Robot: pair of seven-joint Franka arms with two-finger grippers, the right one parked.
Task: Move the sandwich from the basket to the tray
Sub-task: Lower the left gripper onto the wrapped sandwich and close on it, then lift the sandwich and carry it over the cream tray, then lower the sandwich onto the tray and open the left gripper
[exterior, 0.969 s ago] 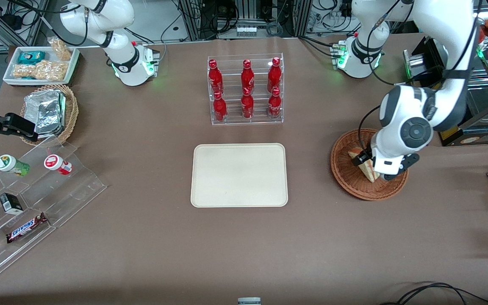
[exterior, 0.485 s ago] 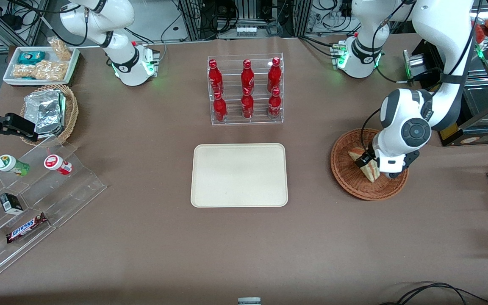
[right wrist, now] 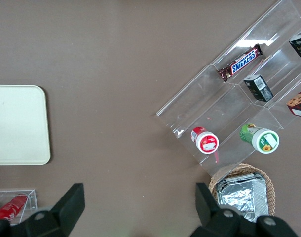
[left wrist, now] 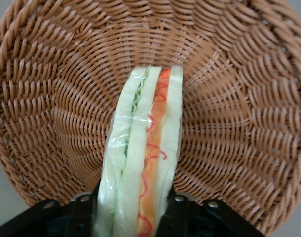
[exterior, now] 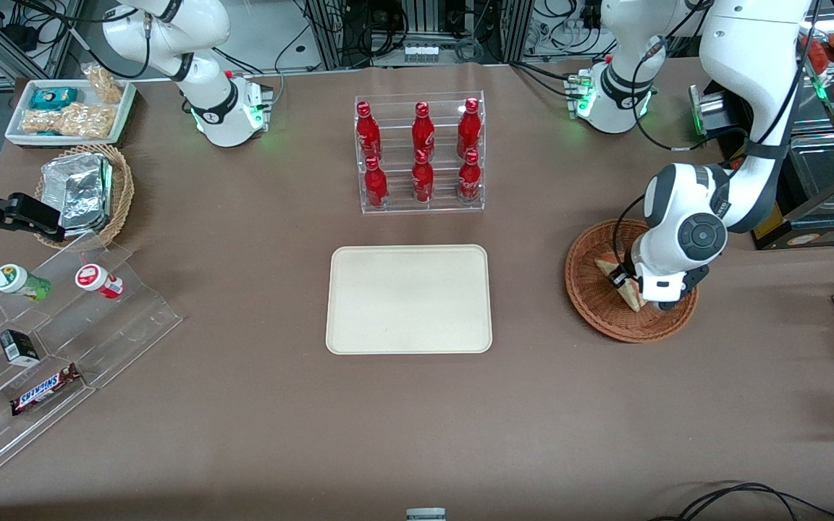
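The sandwich point(exterior: 625, 288), a wedge of pale bread with orange and green filling in clear wrap, stands on edge in the reddish-brown wicker basket point(exterior: 592, 307) toward the working arm's end of the table. My left gripper point(exterior: 640, 289) is down in the basket, one finger on each flat side of the sandwich. In the left wrist view the black fingers point(left wrist: 177, 215) press against both sides of the sandwich point(left wrist: 145, 143), with the basket's weave point(left wrist: 229, 123) below it. The gripper point(left wrist: 133, 219) is shut on the sandwich. The cream tray point(exterior: 408, 299) lies bare at the table's middle.
A clear rack of red bottles point(exterior: 420, 152) stands farther from the front camera than the tray. A tan basket with foil packets point(exterior: 84, 194), a white snack tray point(exterior: 69, 110) and a clear stepped display point(exterior: 48, 340) lie toward the parked arm's end.
My left arm has come lower into the basket and shifted slightly toward the tray, bringing the fingers down around the sandwich. The sandwich has stayed in the basket.
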